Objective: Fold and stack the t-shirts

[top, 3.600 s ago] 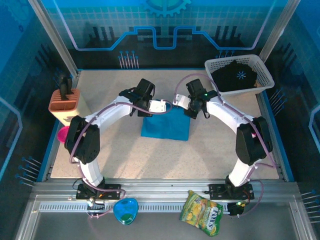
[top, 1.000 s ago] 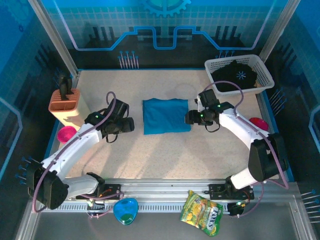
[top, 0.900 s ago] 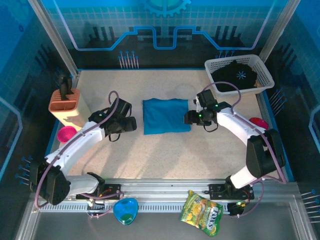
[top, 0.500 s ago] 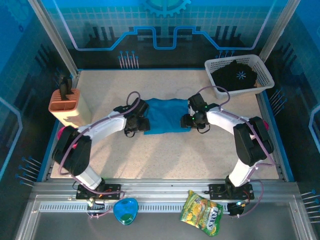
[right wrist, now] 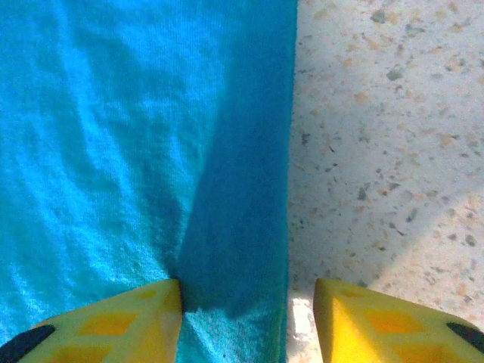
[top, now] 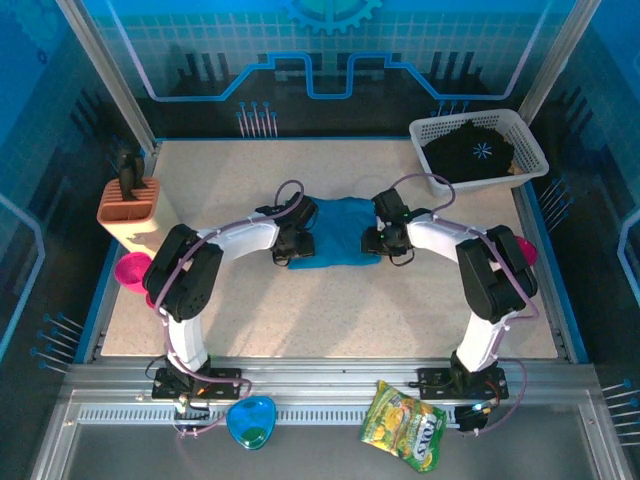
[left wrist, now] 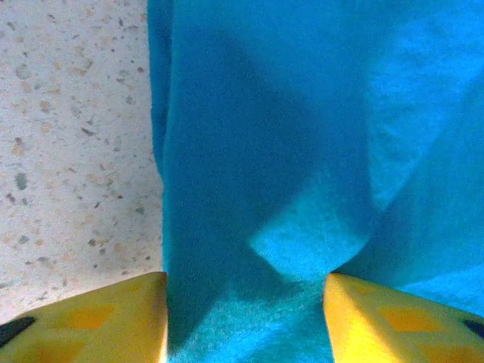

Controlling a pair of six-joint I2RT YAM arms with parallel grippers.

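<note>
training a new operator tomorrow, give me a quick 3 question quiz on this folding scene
1. True or false: the black t-shirt lies inside the white basket.
2. Where is the teal t-shirt?
A) in the basket
B) on the table, between the left end effector and the right end effector
C) hanging in the air from one end effector
3. Going by the left wrist view, is the left end effector open or shut?

Key: 1 true. 2 B. 3 open, its fingers apart with teal cloth between them.
</note>
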